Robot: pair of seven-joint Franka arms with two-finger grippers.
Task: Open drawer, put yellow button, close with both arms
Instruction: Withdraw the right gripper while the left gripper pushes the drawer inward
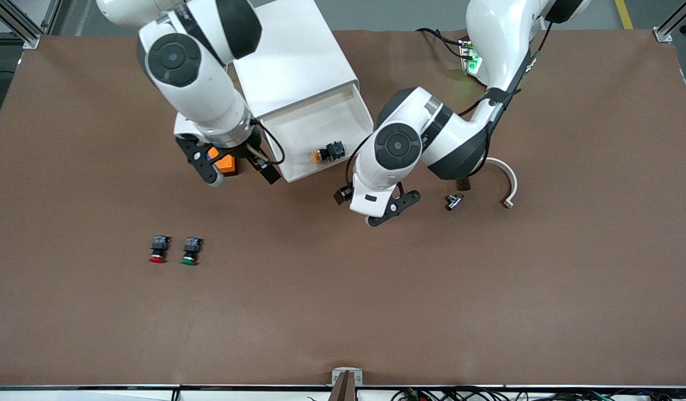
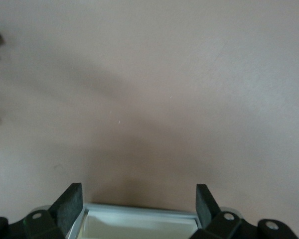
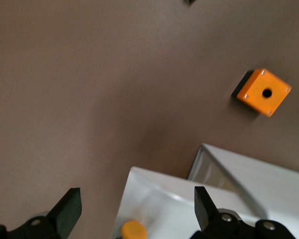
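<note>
The yellow button [image 1: 324,154] lies in the open drawer [image 1: 298,120] — between both spread grippers, left [image 1: 358,209] and right [image 1: 240,172], seemingly untouched.

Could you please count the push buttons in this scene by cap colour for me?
yellow button, lying in the open drawer: 1
red button, on the table: 1
green button, beside the red one: 1
Total: 3

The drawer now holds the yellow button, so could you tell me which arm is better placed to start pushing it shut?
Probably left: the left gripper hangs open right at the drawer front edge.
</note>
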